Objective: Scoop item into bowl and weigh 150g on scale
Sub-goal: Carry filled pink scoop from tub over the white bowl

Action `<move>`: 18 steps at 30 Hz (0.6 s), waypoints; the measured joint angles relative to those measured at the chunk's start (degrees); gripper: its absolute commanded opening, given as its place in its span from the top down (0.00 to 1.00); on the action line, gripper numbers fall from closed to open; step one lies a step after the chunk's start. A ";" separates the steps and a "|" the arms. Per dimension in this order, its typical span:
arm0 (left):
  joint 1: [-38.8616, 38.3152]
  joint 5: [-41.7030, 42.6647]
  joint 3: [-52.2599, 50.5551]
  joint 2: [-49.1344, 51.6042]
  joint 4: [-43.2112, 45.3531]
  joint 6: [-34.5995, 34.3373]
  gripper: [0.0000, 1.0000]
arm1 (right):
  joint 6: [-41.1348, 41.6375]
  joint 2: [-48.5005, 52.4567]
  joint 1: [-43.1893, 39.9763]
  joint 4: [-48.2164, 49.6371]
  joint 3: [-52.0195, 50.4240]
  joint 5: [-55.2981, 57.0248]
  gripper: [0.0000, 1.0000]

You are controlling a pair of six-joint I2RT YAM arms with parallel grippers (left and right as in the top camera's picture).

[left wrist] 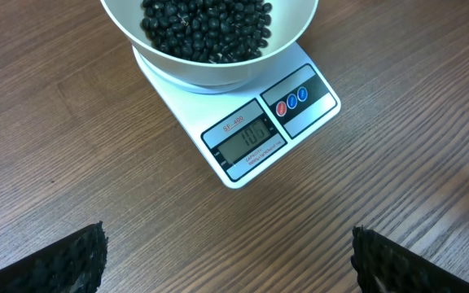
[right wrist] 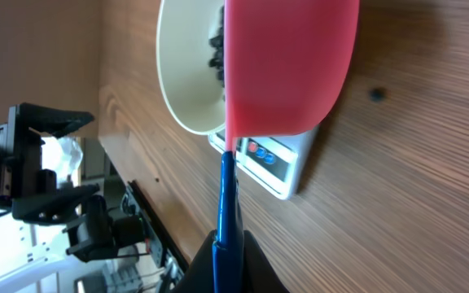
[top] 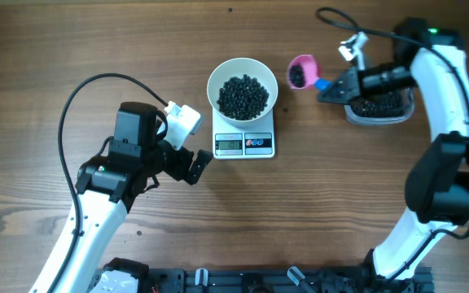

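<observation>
1. Overhead view:
   - The white bowl (top: 243, 84) is placed on the scale (top: 244, 144), near the middle of the wooden counter (top: 72, 49).
   - A heap of black beads (top: 243, 96) is seen inside the bowl.
   - The left hand (top: 195, 167) is positioned just left of the scale. Its fingers are spread and nothing is held between them.
   - The right hand (top: 330, 88) is clenched on the blue handle (top: 322, 83) of a pink scoop (top: 302, 72).
   - The scoop is held between the bowl and a clear tub (top: 381, 107), apart from both. Dark beads are visible in the scoop, and more are seen in the tub.

2. Left wrist view:
   - The bowl (left wrist: 218, 73) is seen at the top, resting on the scale (left wrist: 243, 130), with the beads (left wrist: 206, 28) filling its lower part.
   - The grey display (left wrist: 247, 138) is lit and faces the camera, but its digits cannot be read with certainty.
   - Small red and blue buttons (left wrist: 291, 99) are found beside the display.
   - The two black pads (left wrist: 63, 260) of the released hand stand wide apart at the bottom corners, and only bare counter is seen between them.

3. Right wrist view:
   - The scoop (right wrist: 287, 65) fills the upper middle, and only its pink outside is shown here.
   - Its blue handle (right wrist: 228, 212) runs down into the closed fingers (right wrist: 251, 273), where it is gripped.
   - Behind the scoop, the bowl (right wrist: 186, 73) with some beads (right wrist: 216, 49) is partly visible on the scale (right wrist: 287, 167).
</observation>
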 measured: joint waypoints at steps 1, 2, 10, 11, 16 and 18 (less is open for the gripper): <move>0.00 0.00 0.00 0.00 0.00 0.02 0.00 | 0.81 0.00 0.92 0.59 0.00 -0.13 0.96; 0.00 0.00 0.00 0.00 0.00 0.02 0.00 | 1.68 0.00 2.23 1.11 0.00 -0.24 0.96; 0.00 0.00 0.00 0.00 0.02 0.02 0.00 | 8.46 0.00 10.62 3.65 1.25 1.22 0.96; 0.00 0.00 0.00 0.00 0.00 0.02 0.00 | 9.25 0.00 11.41 3.78 1.68 2.03 0.96; 0.00 0.00 0.00 0.00 0.00 0.00 0.00 | 13.86 0.00 16.81 4.50 4.90 10.49 0.96; 0.00 0.00 0.00 0.00 0.00 0.02 0.00 | 15.85 0.00 19.34 5.25 6.14 15.80 0.96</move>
